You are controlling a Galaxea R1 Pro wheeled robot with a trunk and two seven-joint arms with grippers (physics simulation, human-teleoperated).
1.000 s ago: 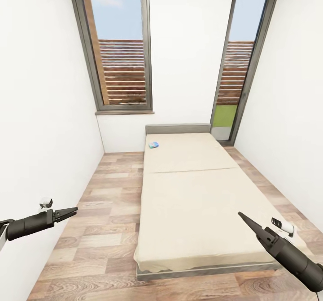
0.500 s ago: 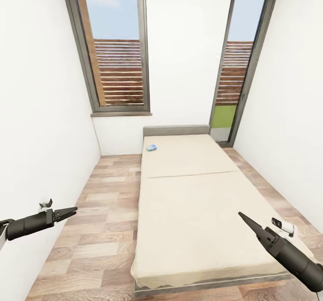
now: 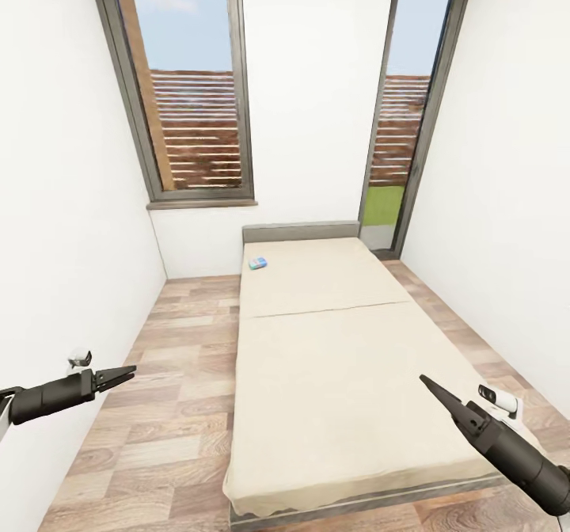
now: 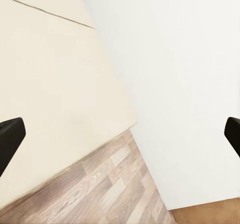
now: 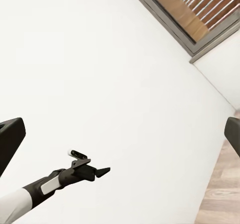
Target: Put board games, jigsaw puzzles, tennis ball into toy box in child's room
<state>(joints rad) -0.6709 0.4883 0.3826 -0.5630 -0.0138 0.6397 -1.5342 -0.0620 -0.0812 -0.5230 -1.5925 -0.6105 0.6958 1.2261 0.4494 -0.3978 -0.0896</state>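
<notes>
Head view, framing: the whole picture has slid compared with a second ago. The bed sits lower and more of its near edge shows, the windows stand wider apart. That reads as the camera and base moving, not the furniture.

Left wall: plain white, running close beside the left arm.

Left gripper: held out low over the wooden floor, same place in the picture as a second ago. The left wrist view shows its two fingers spread wide apart with nothing between them, so released and empty.

Left window: tall, grey frame, slatted fence and sky beyond.

Board game: one small blue flat box, lying on the far left corner of the bed, just in front of the headboard. It has drifted left and slightly down in the picture with the rest of the scene, so it looks undisturbed.

Bed surface: otherwise bare beige mattress; no second box can be made out from here.

Glass door: right of the headboard, a strip of green outside.

Right gripper: raised over the near right part of the mattress, unmoved in the picture. The right wrist view shows its fingers far apart, so released, carrying nothing.

Meaning for the task: my reading is an approach along the bed. The blue box is well apart from both grippers, so more travel toward the headboard comes before any grasp. Toy box and counter lie elsewhere.
</notes>
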